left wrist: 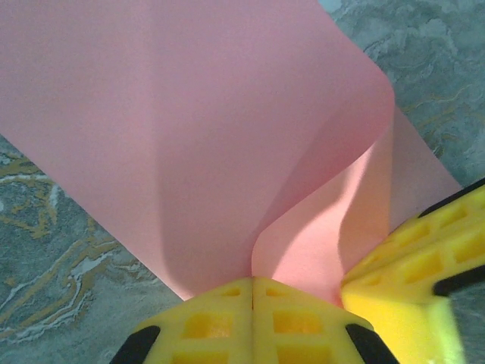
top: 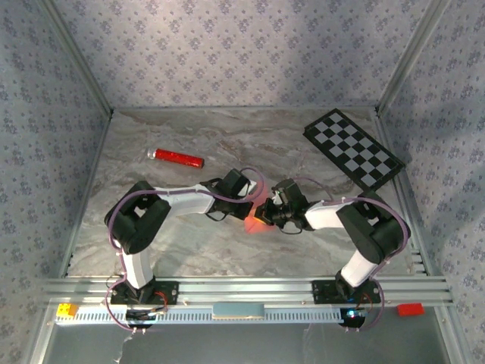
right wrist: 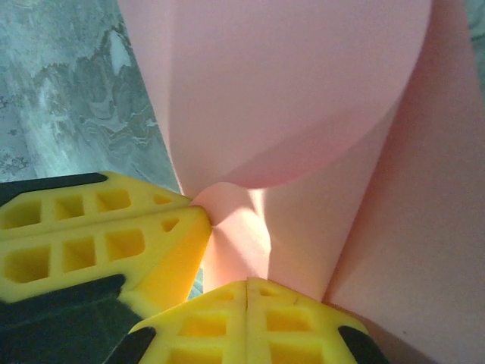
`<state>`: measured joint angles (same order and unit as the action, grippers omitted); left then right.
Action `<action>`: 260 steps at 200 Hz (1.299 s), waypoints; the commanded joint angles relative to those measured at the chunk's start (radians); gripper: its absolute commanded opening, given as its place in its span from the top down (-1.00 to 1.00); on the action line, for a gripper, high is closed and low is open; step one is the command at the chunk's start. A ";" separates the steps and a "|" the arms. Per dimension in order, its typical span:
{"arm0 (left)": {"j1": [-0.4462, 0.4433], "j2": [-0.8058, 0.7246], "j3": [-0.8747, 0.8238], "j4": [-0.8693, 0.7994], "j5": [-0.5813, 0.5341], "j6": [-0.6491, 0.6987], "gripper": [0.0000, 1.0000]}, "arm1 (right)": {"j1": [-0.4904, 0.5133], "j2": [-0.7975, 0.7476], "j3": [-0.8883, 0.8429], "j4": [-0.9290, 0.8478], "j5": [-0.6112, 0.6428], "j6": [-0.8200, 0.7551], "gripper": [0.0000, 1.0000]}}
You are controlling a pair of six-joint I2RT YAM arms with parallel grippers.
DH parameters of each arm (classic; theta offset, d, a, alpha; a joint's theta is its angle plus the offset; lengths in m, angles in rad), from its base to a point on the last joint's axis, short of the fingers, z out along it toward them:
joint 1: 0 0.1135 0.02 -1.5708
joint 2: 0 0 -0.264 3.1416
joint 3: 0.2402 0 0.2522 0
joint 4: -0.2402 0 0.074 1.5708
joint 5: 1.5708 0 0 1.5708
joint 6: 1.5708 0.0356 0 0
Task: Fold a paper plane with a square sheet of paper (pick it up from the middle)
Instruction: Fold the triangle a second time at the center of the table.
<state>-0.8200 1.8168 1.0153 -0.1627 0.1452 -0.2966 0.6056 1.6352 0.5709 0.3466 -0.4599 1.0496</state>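
Here, the square sheet of paper [left wrist: 189,136] is seen bunched at the middle of the table [top: 189,250], fanning toward 12 o'clock from the pinch in both wrist views. It is clamped by the left gripper [left wrist: 252,292], fingers closed on it. The right gripper [right wrist: 248,292] is likewise closed on it, just beside at 3 o'clock. Neither arm is judged nearer. No long axis can be told from the curl.

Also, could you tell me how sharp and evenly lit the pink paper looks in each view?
Top view: the paper is a small, glowing patch, its detail lost. Left wrist view: sharp, with soft shadow bands and a brighter strip inside the curl. Right wrist view: sharp, bright spot near the pinch.
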 commanded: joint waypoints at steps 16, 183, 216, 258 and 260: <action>0.005 0.021 0.017 -0.032 0.005 0.017 1.00 | -0.044 -0.001 0.069 -0.053 -0.012 -0.035 1.00; 0.004 0.027 0.023 -0.051 -0.006 0.034 1.00 | -0.124 0.048 0.053 -0.048 0.024 -0.026 0.97; 0.004 0.029 0.024 -0.052 -0.007 0.038 1.00 | -0.147 0.097 -0.037 0.067 0.052 0.049 1.00; 0.005 0.029 0.026 -0.055 -0.008 0.039 1.00 | -0.146 0.024 -0.053 -0.020 0.117 0.070 0.99; 0.005 0.029 0.026 -0.055 -0.008 0.040 1.00 | -0.146 0.018 -0.052 -0.031 0.123 0.070 0.99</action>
<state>-0.8200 1.8221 1.0229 -0.1650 0.1448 -0.2768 0.4652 1.6875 0.5499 0.4625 -0.4465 1.1007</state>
